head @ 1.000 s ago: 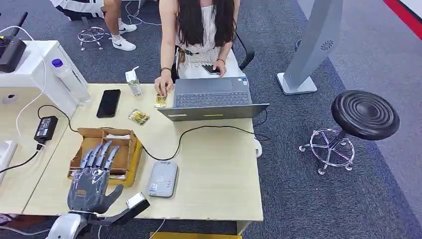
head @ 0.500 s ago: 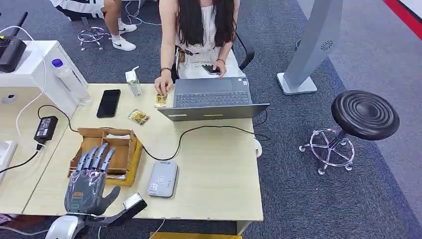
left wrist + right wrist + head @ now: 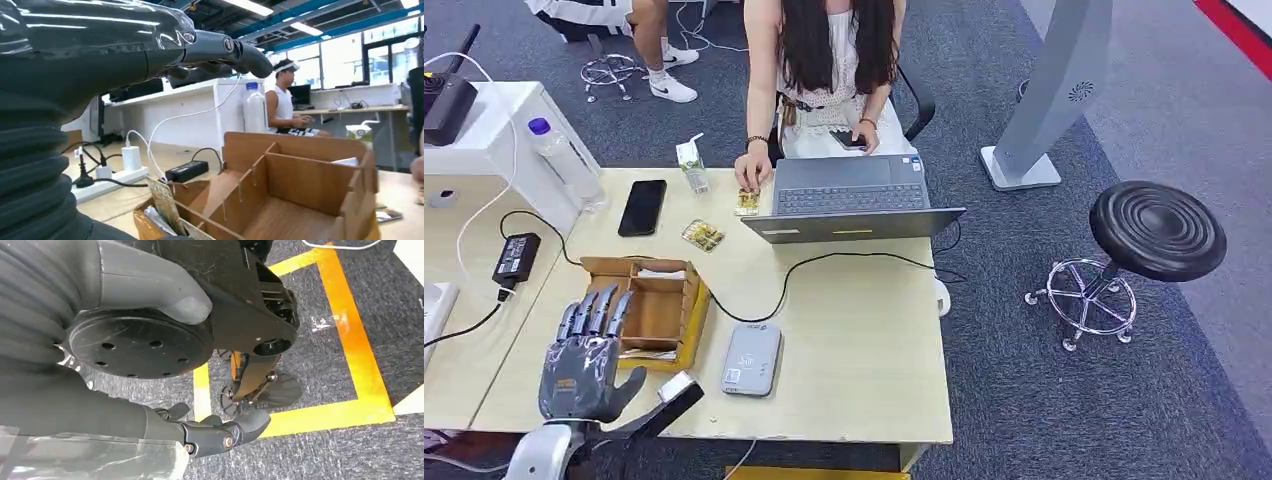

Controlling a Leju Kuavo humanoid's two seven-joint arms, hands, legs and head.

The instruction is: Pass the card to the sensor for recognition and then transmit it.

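On the near-left corner of the pale wooden desk (image 3: 854, 340), head view: left hand (image 3: 581, 357) hovers flat, fingers (image 3: 592, 312) spread and reaching over the near-left edge of the open cardboard divider box (image 3: 646, 310); it holds nothing. Grey card sensor (image 3: 751, 359) lies flat on the desk just right of the box, apart from the hand. A cable runs across the desk between box and an open laptop (image 3: 852, 200). Black phone (image 3: 642, 207), small carton (image 3: 691, 166), clear bottle (image 3: 567, 163) and black power adapter (image 3: 516, 255) sit toward the far left. A seated person (image 3: 829, 70) is at the far side, one hand by the laptop. Black round stool (image 3: 1156, 230) stands on the carpet to the right.

Left wrist view: the hand's dark fingers (image 3: 225, 50) extend above the box's (image 3: 290, 185) compartments, not touching it. A card (image 3: 165, 205) stands tilted in the compartment nearest the camera; white paper shows in a far one. White power strip (image 3: 107, 177) and the adapter (image 3: 187, 170) lie beyond; the bottle (image 3: 255, 107) stands behind the box.

Right wrist view: right hand (image 3: 210, 432) hangs over grey carpet with yellow floor tape (image 3: 345, 340); fingers extended, open, nothing in them.
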